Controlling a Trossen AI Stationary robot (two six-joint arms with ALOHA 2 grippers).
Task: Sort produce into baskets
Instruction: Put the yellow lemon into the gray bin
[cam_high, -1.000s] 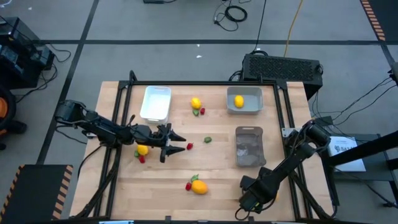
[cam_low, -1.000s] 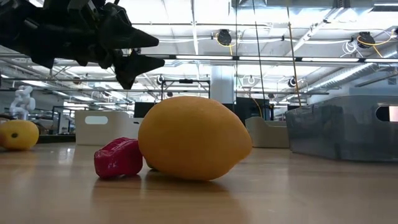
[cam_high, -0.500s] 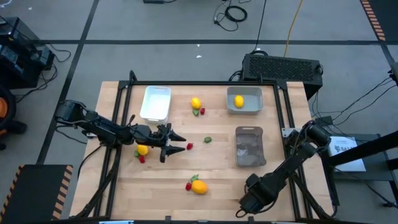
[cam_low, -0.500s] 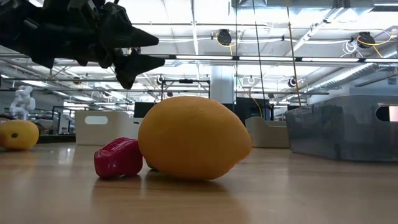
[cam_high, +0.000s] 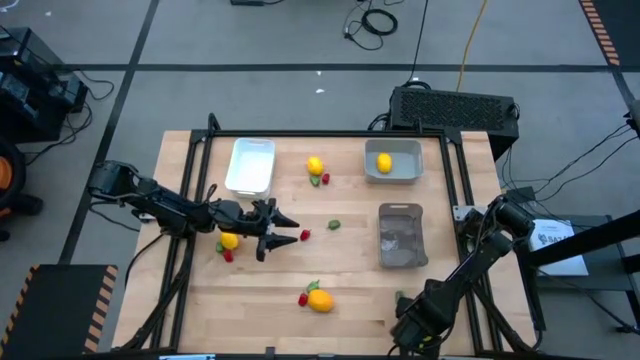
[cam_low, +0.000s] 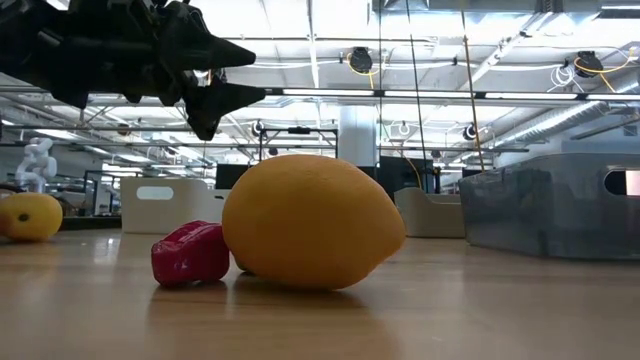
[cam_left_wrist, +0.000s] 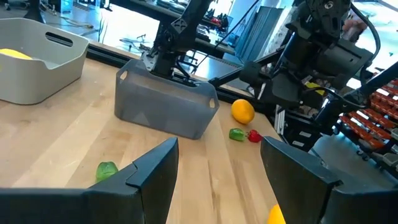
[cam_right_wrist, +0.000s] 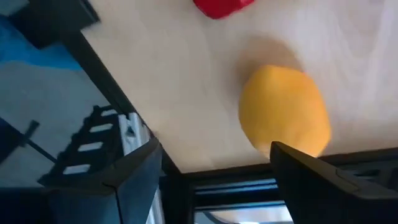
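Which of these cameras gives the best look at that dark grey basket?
The left wrist view: the dark grey basket sits mid-picture, whole, with its walls, rim and handle slot clear. The high view shows it from straight above, small, revealing its inside. The low view catches much of it at the right edge, but not the whole. The right wrist view misses it.

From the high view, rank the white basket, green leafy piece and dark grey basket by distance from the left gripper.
1. Green leafy piece, just right of the left gripper.
2. White basket, toward the far side.
3. Dark grey basket, far right.
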